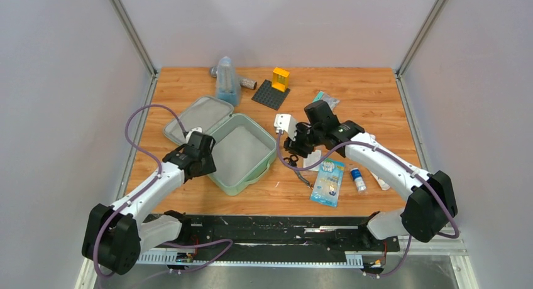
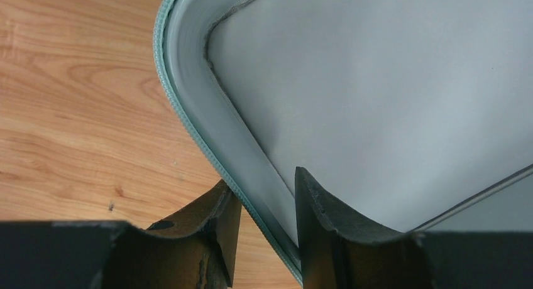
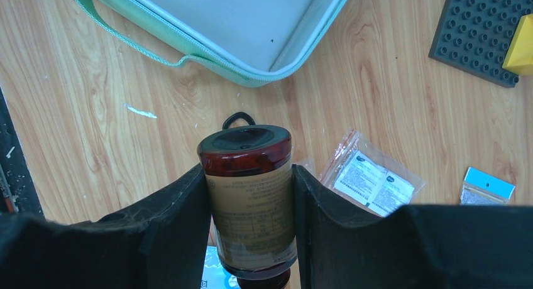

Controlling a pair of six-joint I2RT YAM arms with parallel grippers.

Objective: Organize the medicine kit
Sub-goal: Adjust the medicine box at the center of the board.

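Top view: medicine kit (image 1: pixel 248 183) lies open at the table's 9 o'clock side, lid toward 10 o'clock, tray toward 4. Wooden table (image 1: pixel 377 94), grey walls (image 1: pixel 63 81).
Left wrist view: I log the left gripper (image 2: pixel 262 179) clamped across the tray rim (unclear from above).
Right wrist view: right gripper (image 3: pixel 248 169) grasps a brown bottle (image 3: pixel 251 207); kit at 12 o'clock.

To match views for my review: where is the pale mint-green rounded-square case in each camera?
Top external: pale mint-green rounded-square case lies open, centre-left.
Left wrist: fills the upper right, rim inside the left gripper.
Right wrist: top edge, left of centre.
Shared landmark: orange wooden tabletop.
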